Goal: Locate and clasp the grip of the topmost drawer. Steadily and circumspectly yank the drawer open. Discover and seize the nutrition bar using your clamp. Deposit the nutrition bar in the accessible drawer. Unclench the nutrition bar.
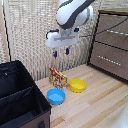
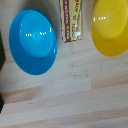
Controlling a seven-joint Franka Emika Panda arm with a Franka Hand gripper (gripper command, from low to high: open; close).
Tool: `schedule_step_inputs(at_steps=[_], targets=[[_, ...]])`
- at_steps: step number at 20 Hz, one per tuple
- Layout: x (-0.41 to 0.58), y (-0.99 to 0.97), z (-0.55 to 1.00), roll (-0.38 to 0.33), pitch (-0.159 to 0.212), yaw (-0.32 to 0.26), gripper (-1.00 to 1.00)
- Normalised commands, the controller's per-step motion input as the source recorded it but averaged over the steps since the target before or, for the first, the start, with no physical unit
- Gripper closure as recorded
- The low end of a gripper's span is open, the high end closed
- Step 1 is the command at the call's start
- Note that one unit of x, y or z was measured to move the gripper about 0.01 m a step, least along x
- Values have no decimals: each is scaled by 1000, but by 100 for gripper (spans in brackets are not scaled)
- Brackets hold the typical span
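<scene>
A white robot arm's two-fingered clamp (image 1: 60,52) hangs with jaws wide open, holding nothing, above the orange-and-yellow wrapped nutrition bar (image 1: 58,77), which stands on the pale wooden counter (image 1: 100,100) behind a blue bowl (image 1: 56,96) and a yellow bowl (image 1: 77,85).

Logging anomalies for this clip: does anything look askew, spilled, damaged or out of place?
Nothing is spilled or damaged. The nutrition bar stands on edge behind the blue bowl and yellow bowl rather than lying flat. The tool hangs above it, holding nothing.
</scene>
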Motion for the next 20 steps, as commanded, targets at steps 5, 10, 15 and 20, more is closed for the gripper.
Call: schedule_step_inputs(at_steps=[5, 10, 15, 20], targets=[[-102, -178, 259, -174, -92, 220, -100], [-104, -159, 272, -173, -108, 225, -100], [-115, -198, 169, -197, -108, 210, -100], [-101, -224, 51, -234, -96, 192, -100]])
